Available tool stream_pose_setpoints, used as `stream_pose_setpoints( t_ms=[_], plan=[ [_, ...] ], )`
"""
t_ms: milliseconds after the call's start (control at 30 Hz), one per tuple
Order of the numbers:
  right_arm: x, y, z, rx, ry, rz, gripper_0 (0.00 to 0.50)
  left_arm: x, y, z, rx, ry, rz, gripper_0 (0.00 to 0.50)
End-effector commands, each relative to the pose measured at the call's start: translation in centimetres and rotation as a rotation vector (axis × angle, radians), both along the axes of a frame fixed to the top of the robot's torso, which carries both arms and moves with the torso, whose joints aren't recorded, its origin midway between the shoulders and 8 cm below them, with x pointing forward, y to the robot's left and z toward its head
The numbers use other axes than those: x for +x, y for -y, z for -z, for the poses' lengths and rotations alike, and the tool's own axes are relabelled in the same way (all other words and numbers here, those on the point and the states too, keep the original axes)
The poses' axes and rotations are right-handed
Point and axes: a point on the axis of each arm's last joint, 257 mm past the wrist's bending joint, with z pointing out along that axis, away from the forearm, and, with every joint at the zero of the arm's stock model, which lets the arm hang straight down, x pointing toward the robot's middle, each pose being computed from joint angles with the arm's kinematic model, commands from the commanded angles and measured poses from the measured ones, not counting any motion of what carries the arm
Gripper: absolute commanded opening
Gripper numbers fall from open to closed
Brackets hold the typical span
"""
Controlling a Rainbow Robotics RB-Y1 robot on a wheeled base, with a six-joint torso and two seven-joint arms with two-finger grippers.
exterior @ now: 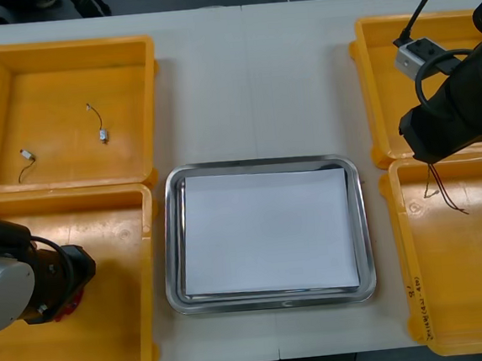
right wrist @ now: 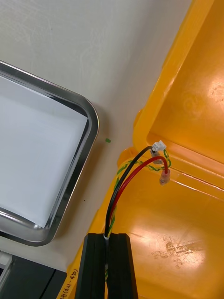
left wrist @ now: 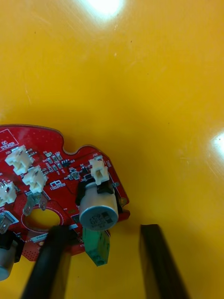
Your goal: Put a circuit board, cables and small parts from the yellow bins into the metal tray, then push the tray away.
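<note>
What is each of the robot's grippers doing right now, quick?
Left gripper: open, at the edge of the red circuit board.
Right gripper: shut on a cable with red and black wires.

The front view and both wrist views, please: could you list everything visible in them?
yellow bins: four, yellow, two at each side of the table.
metal tray: one, shiny rim and white inside, between the bins.
small metal parts: two, silvery with thin dark wires, lying apart in the far left bin.
circuit board: one, red, on the floor of the near left bin.
cables: one bundle, black, red and twisted green-yellow, held over the near right bin.
table: one, light, under everything.
left gripper: black fingers open, over the circuit board's edge.
right gripper: black fingers shut on the cables, above the right bins on the tray side.
</note>
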Motion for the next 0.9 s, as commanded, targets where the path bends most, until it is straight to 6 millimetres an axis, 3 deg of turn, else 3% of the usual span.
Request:
stream_pose_setpoints(
  t_ms=[33,500,900],
  plan=[
    [0.5,-0.7,-1.0,-0.018,0.028,-0.046,0.0,-1.0,0.5,1.1,-0.028,-0.018,-0.063,0.0],
    [0.5,-0.9,-0.8,-0.022,0.025,-0.046,0.0,-1.0,-0.7,0.6,-0.001,-0.015,-0.054,0.0],
    [0.4,-0.7,-0.8,-0.026,0.022,-0.041,0.0,-0.5,-4.5,-3.1,0.031,-0.017,-0.012,0.0]
  ],
)
